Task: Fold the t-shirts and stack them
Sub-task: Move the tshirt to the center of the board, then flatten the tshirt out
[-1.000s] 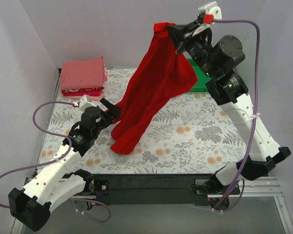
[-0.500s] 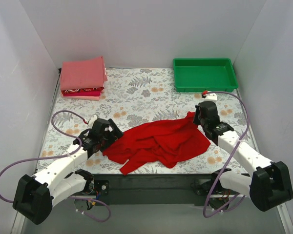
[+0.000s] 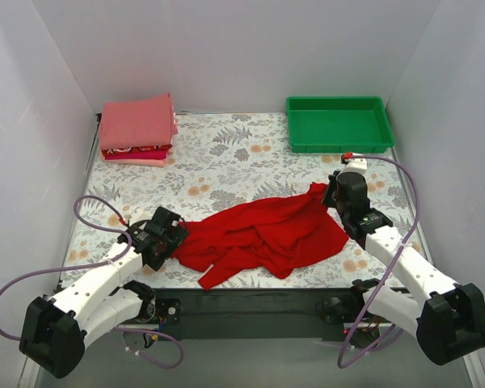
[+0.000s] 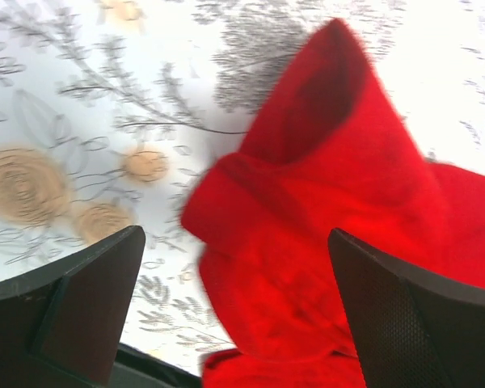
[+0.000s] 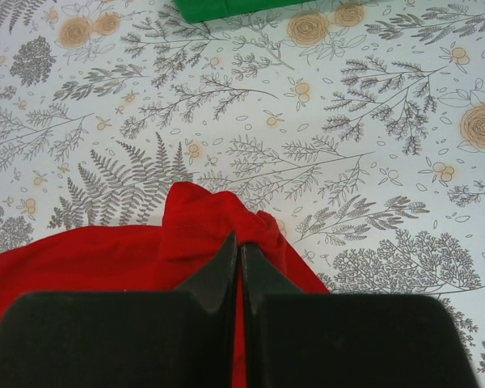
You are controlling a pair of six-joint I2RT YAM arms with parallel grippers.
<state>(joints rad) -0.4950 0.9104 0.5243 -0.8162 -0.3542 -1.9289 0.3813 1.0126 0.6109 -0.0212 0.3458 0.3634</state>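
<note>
Top external: red t-shirt [image 3: 267, 234] crumpled on floral desk [image 3: 226, 162]; left tool [image 3: 175, 236] spread wide at its left edge (not gripping); right tool [image 3: 330, 194] clamped on opposite corner.

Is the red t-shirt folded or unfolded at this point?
Unfolded. The red t-shirt lies rumpled on the table, its outline irregular, unlike the neat rectangular stack of folded t-shirts at the far left.
</note>
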